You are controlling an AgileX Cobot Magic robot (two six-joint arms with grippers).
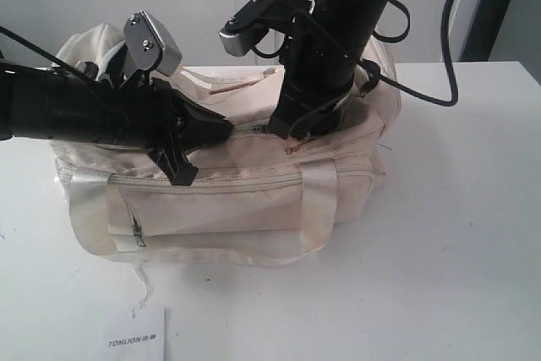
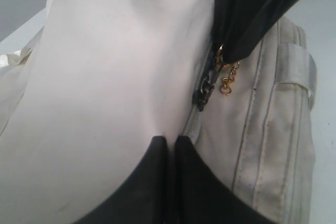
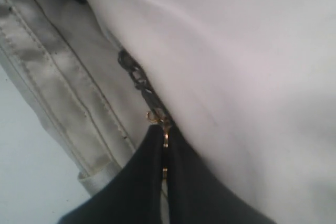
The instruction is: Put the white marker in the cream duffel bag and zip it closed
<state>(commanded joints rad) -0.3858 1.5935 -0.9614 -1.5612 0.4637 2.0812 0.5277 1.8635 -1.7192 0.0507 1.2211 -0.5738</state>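
Right wrist view: my right pincer (image 3: 164, 139) clamps the gold zipper chain (image 3: 155, 115); I should pull straight along the cream fabric duffel bag (image 3: 236, 51).

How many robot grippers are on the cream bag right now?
2. The left gripper rests, closed, on top of the cream duffel bag near its middle. The right gripper is just beside it, shut on the zipper pull. None seems hidden.

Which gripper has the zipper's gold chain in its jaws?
The right gripper: the gold chain runs between its shut jaws. The left gripper's shut jaws touch only plain fabric of the cream duffel bag.
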